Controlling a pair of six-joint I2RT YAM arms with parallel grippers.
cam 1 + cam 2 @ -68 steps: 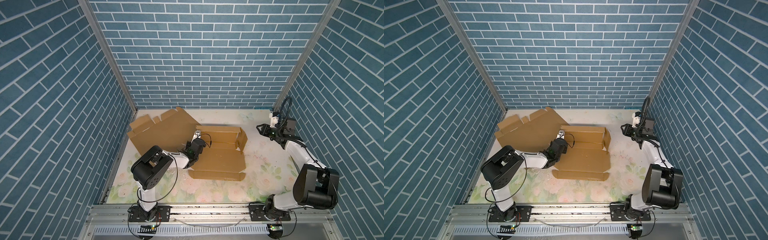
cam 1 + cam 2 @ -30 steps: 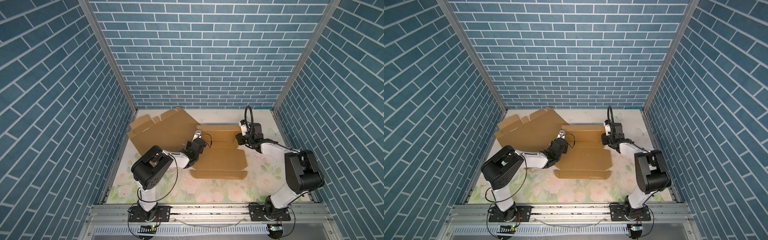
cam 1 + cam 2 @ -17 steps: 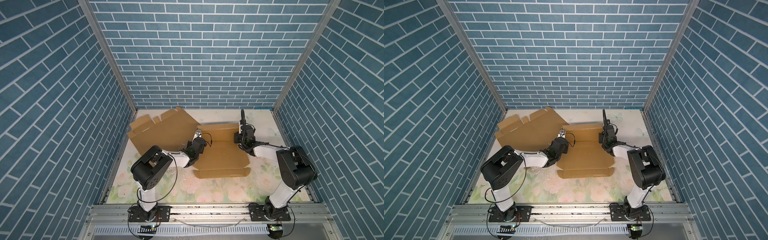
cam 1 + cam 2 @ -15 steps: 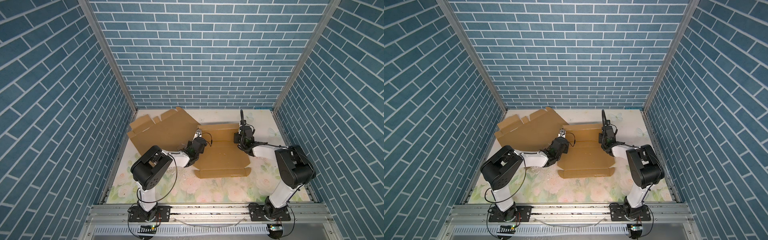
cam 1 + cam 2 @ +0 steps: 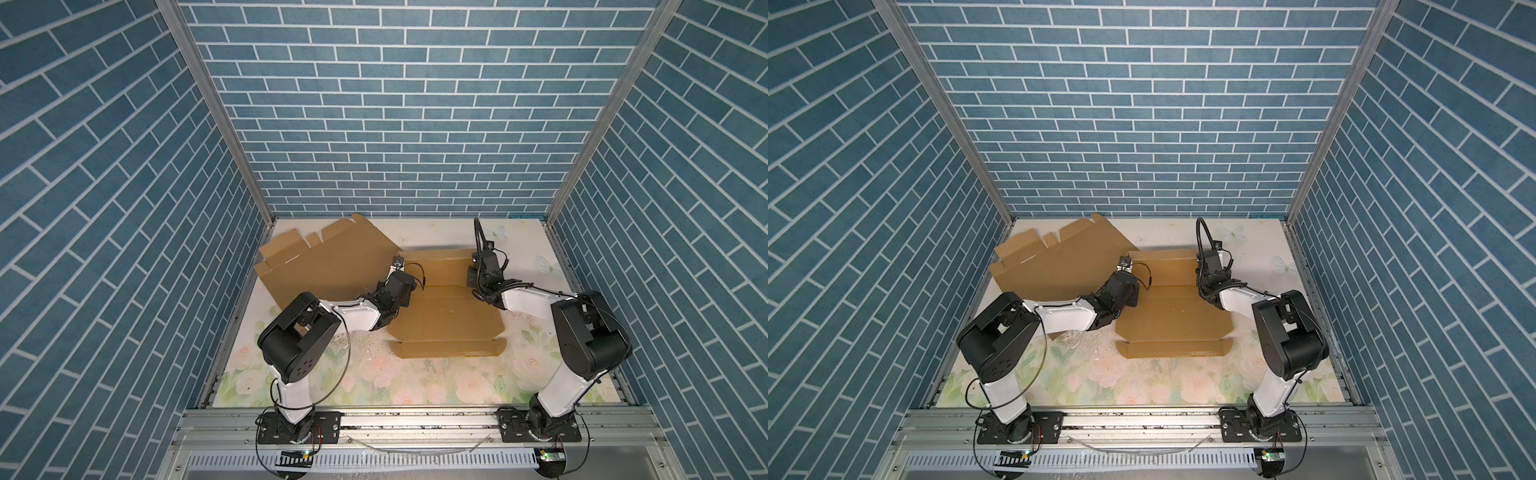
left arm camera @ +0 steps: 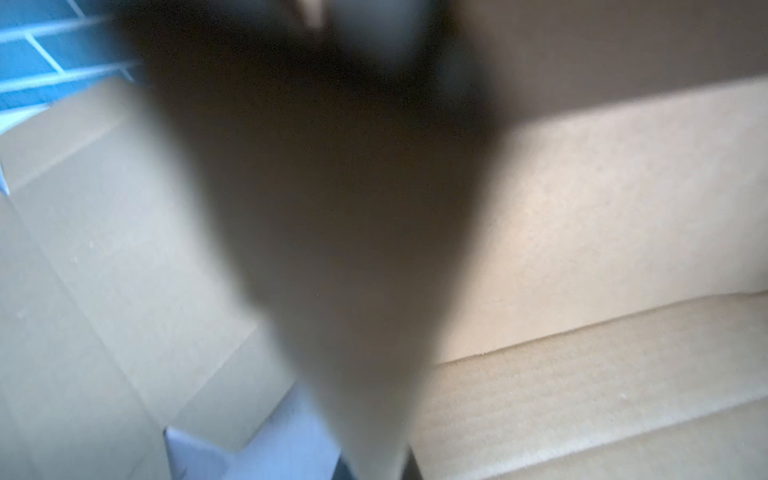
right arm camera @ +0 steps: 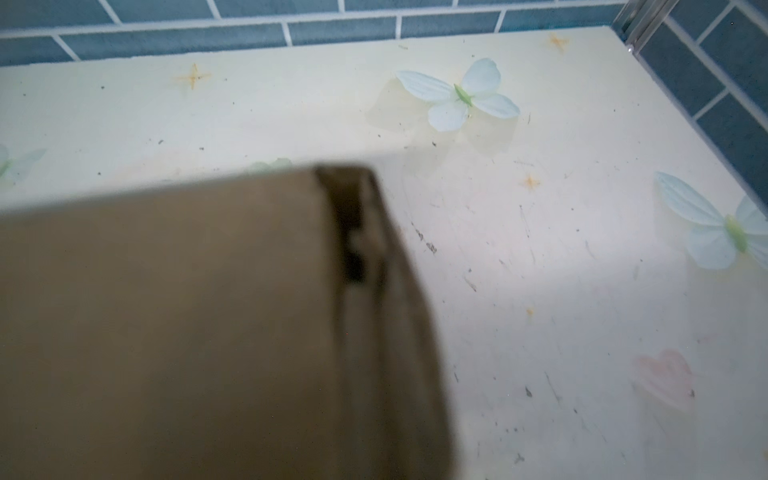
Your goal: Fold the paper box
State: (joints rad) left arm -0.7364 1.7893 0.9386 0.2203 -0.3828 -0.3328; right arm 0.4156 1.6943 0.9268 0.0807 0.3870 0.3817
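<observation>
Right gripper (image 5: 473, 277) swung in, clamped on paper box (image 5: 444, 320) | left gripper (image 5: 405, 277) likewise

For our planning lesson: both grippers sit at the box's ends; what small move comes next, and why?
Probably fold the ends of the paper box inward: the left gripper and right gripper are shut at those ends, while its front panel lies flat.

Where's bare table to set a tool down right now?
Front strip between the box's front flap and the rail; back right corner beyond the right arm. Crowded: back left, with spare cardboard and left arm; box mid-table.
</observation>
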